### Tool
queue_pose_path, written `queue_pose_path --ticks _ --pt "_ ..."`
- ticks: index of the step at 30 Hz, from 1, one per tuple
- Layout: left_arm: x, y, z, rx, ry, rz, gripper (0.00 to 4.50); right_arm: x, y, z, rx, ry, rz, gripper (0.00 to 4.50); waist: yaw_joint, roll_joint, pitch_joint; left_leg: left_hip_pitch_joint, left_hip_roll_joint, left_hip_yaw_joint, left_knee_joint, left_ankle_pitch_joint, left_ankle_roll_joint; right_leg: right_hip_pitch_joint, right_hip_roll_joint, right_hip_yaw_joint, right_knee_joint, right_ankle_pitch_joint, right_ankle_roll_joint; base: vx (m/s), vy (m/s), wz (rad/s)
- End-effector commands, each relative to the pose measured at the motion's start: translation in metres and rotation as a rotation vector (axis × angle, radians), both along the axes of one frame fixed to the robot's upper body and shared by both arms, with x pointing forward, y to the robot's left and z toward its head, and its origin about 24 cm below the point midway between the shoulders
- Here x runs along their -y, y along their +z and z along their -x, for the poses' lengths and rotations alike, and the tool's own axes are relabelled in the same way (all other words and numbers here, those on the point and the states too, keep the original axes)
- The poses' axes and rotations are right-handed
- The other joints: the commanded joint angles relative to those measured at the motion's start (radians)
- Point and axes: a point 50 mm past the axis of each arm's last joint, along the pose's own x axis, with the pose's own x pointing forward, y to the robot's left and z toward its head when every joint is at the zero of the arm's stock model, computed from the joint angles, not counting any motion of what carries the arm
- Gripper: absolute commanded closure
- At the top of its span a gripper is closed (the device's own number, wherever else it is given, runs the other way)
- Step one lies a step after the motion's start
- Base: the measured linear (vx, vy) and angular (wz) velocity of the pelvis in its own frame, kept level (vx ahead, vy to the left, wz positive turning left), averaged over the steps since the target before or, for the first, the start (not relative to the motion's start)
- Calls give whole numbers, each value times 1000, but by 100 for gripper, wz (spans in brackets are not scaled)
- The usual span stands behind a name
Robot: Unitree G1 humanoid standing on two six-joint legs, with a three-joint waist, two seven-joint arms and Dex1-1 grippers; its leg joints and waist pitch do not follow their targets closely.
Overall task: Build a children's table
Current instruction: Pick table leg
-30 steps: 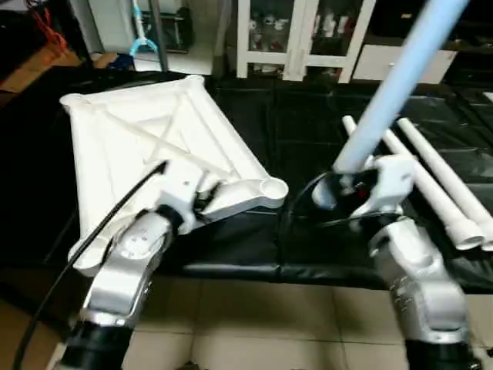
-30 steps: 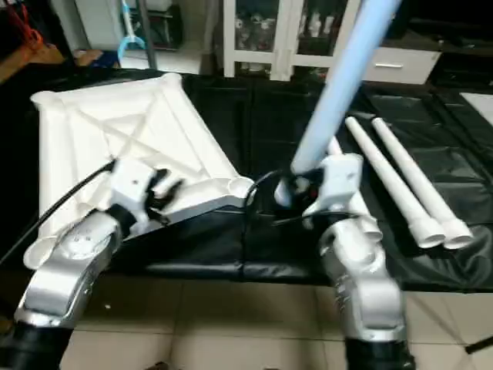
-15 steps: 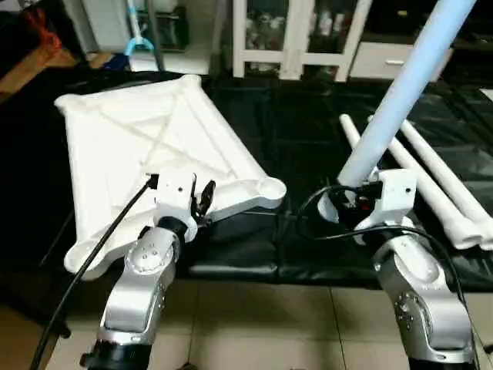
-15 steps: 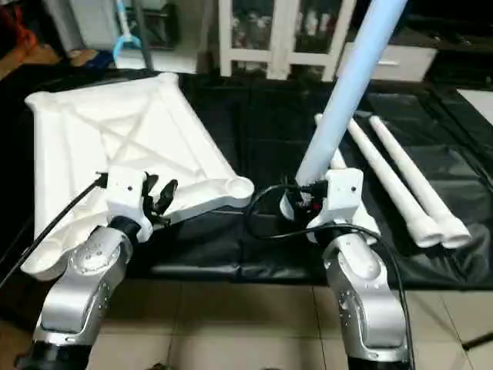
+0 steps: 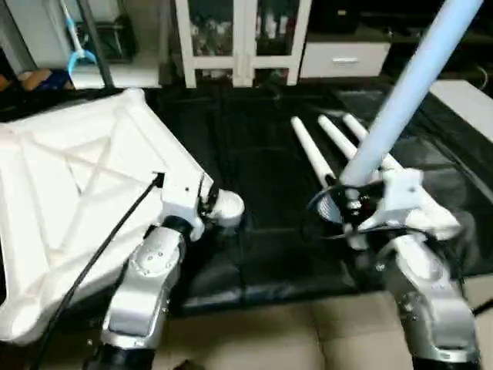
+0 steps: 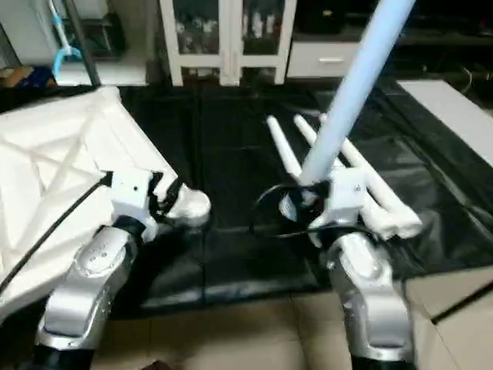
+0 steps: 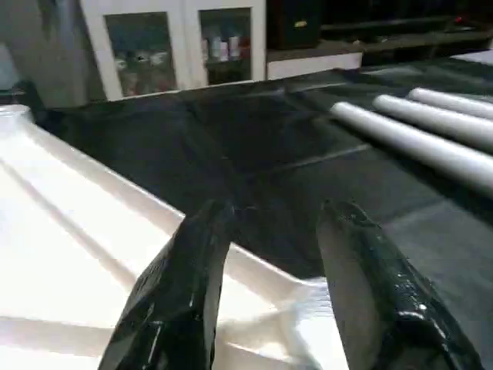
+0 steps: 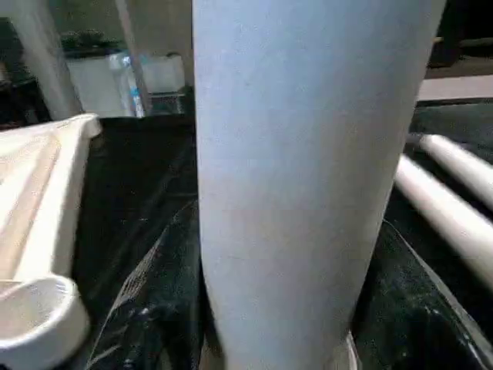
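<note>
The white tabletop (image 5: 69, 177) lies ribbed side up on the left, tilted. My left gripper (image 5: 205, 202) is partly open and empty in front of its rim, right beside the rounded corner socket (image 5: 229, 206). In the left wrist view the black fingers (image 7: 185, 293) stand apart in front of that white rim (image 7: 254, 270). My right gripper (image 5: 350, 206) is shut on the lower end of one white leg (image 5: 408, 92), which slants up and to the right. The right wrist view has this leg (image 8: 293, 177) standing between the fingers. Three more legs (image 5: 312, 150) lie side by side on the black cover.
The black-covered work surface (image 5: 254, 154) runs under everything, its front edge just ahead of my forearms. Tiled floor (image 5: 308, 331) lies below it. A white glass-door cabinet (image 5: 239, 38) stands behind. A black cable (image 5: 92, 262) trails along my left arm.
The camera has swung, so the whole scene sits further left and lower. My right gripper keeps its hold on the raised leg.
</note>
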Motion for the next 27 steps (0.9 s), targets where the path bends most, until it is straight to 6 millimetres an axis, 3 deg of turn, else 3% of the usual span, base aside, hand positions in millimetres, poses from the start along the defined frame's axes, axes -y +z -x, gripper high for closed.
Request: queue_pose_path --ticks 1,2,3,4,5,6,7,8,9,10,11,12,13,14,15,16,17,18,19,20,22,23,24,25,27 --pt "1 6 -2 24 14 -17 243 4 4 -2 16 7 23 260 -48 24 -60 124 170 -117 -131 -169 265 -49 -86 48 24 -79 -49 192 75 -5" --pt "0 7 -2 29 19 -27 243 4 5 -3 22 19 38 260 -56 -4 -62 120 127 -172 -128 -81 434 -63 -77 53 54 -43 -14 141 56 11" --pt "-1 8 -2 37 24 -42 243 2 7 -3 30 37 56 260 -70 1 -62 124 92 -163 -111 -24 501 -74 -79 62 33 -21 -6 56 22 10" --pt "-2 9 -1 44 26 -55 243 0 8 -4 37 59 74 260 -60 -38 -62 14 -24 -124 -68 81 529 25 -127 99 -56 137 -1 103 8 33" --pt "-2 9 -1 44 26 -55 243 0 8 -4 37 59 74 260 -14 -61 -77 -128 -85 -41 59 79 439 164 -239 143 -102 373 69 91 0 54" --pt "-2 9 -1 44 24 -58 243 -1 7 -4 39 72 81 260 -9 -51 -67 -135 -50 -47 65 61 372 158 -282 126 -114 413 105 130 -5 72" --pt "-2 10 0 46 18 -71 243 -1 7 -4 35 81 83 260 -8 -22 -55 -82 -23 -56 -8 86 190 124 -226 2 -119 364 146 83 10 48" --pt "-2 11 0 54 0 -96 243 -1 6 -4 31 82 74 260 -20 -8 -52 -68 -19 -70 -44 108 188 128 -188 -34 -103 311 126 92 24 34" --pt "-2 11 0 55 -4 -100 243 -1 6 -5 31 81 71 260 -35 11 -56 -46 -11 -118 -88 113 242 127 -125 -57 -55 241 113 143 22 36" --pt "-1 13 1 69 -30 -107 243 1 5 -5 16 75 40 260 -85 38 -72 117 80 -184 -51 250 388 -33 -56 22 26 29 49 143 22 36" --pt "0 14 1 75 -56 -112 243 3 4 -6 8 67 23 260 -65 22 -78 100 93 -189 -37 654 373 -42 -77 76 40 83 33 108 24 27" --pt "1 13 2 61 -94 -117 243 5 4 -6 10 65 23 260 -58 18 -75 86 88 -179 -46 788 332 -47 -80 94 34 128 51 0 0 0" --pt "3 12 3 53 -133 -116 243 7 4 -6 11 64 22 260 -41 7 -82 87 65 -159 -47 955 236 -54 -90 119 11 204 88 0 0 0" --pt "6 11 6 35 -240 -115 226 11 4 -7 17 64 27 260 -25 -5 -75 55 17 -124 -62 805 171 -36 -94 128 -31 236 87 0 0 0" --pt "6 11 6 35 -240 -115 226 11 4 -7 17 64 27 260 -19 -14 -68 36 -2 -97 -55 612 144 -34 -115 137 -59 228 59 0 0 0" --pt "7 10 10 28 -333 -133 215 14 5 -7 23 74 22 260 -8 -30 -57 -2 -23 -54 -59 184 93 -3 -167 150 -84 176 -2 0 0 0" --pt "7 7 14 10 -400 -143 205 16 5 -7 26 83 16 260 11 -35 -65 -6 -1 -40 -74 -5 74 21 -189 154 -82 145 -41 0 0 0" --pt "7 3 18 -28 -479 -160 198 18 6 -8 28 101 7 260 6 -34 -53 -1 18 -27 -95 -113 56 3 -165 141 -81 80 -80 -98 -18 -2" --pt "7 -1 24 -55 -554 -183 188 18 6 -8 30 124 0 260 3 -31 -48 2 25 -20 -104 -178 43 -3 -155 135 -81 4 -94 -94 -14 -1" --pt "5 -6 29 -110 -610 -183 188 18 6 -7 30 167 5 260 -8 -27 -40 5 29 -12 -118 -319 -6 -17 -137 131 -81 -167 -106 -87 1 -9" --pt "0 -14 35 -189 -675 -193 176 17 5 -6 32 256 32 260 -18 -28 -35 11 34 -10 -128 -483 -79 -28 -135 131 -90 -357 -77 -79 16 -16" --pt "-2 -17 35 -216 -684 -207 171 17 6 -6 33 280 37 260 -18 -26 -37 16 34 -10 -126 -511 -94 -34 -136 133 -91 -381 -70 -95 21 -11" --pt "-3 -18 35 -224 -687 -215 171 17 6 -7 34 287 38 260 -19 -29 -34 24 34 -9 -124 -556 -112 -49 -140 138 -102 -416 -57 -89 21 -10" --pt "-5 -23 33 -245 -679 -253 146 18 8 -9 41 288 43 260 -19 -27 -35 20 35 -10 -127 -561 -119 -48 -141 139 -103 -414 -50 -89 21 -10" --pt "-6 -26 30 -249 -667 -289 139 20 9 -12 45 284 51 260 -23 -33 -34 16 35 -8 -132 -564 -123 -52 -138 136 -103 -403 -40 -68 33 -12"
